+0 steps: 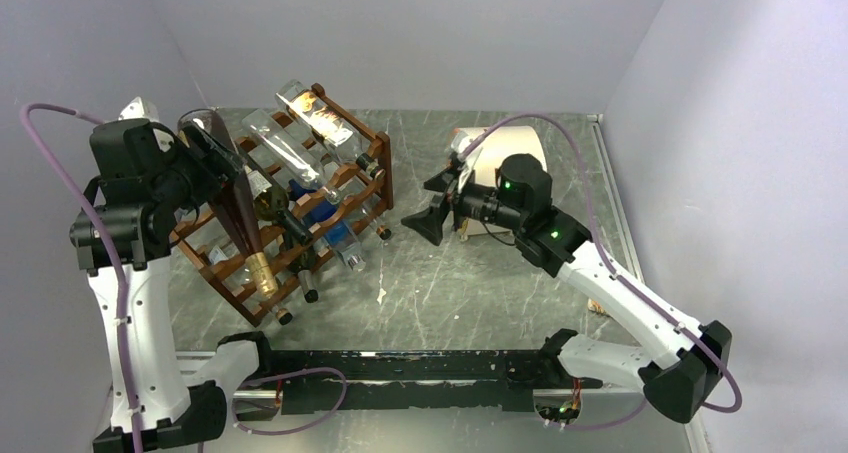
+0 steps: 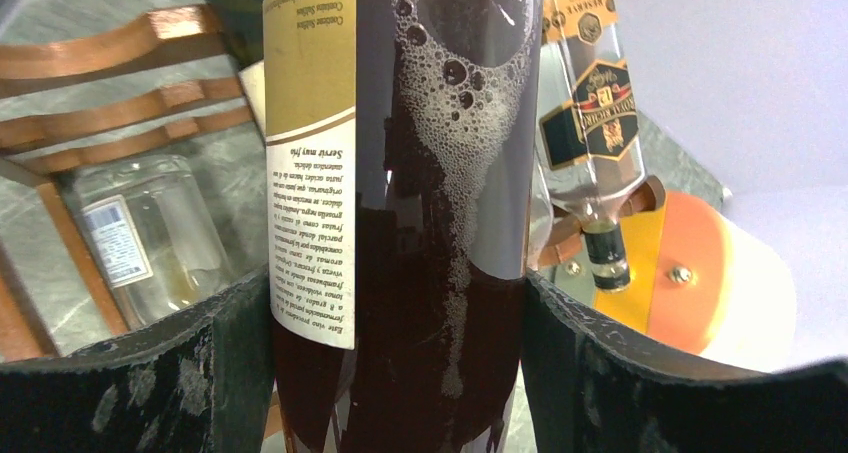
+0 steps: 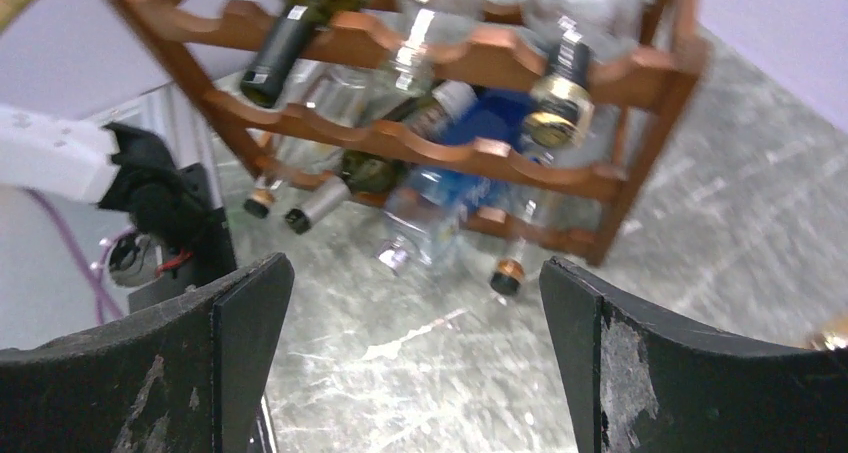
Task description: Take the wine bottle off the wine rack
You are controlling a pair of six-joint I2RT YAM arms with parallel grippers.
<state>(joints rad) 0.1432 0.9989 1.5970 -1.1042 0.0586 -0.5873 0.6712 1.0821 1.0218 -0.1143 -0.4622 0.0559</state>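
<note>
My left gripper [image 1: 212, 165] [image 2: 395, 303] is shut on the wine bottle [image 1: 240, 218] [image 2: 420, 173], a dark bottle of red wine with a cream and gold label and a gold foil neck. The bottle slants neck-down over the front left of the wine rack [image 1: 350, 188] [image 2: 120, 113] [image 3: 440, 148]. Whether the bottle still rests on a rail I cannot tell. The rack is reddish-brown wood with wavy rails and holds several other bottles. To the right of the rack, my right gripper [image 1: 425, 223] [image 3: 415, 273] hangs open over the tabletop, facing the rack with nothing between its fingers.
Clear bottles [image 1: 315, 113] lie on the rack's top tier and a blue one [image 1: 322, 208] lower down. A cream drum [image 1: 515, 148] [image 2: 760, 303] stands behind the right arm. Grey walls close in on the left, back and right.
</note>
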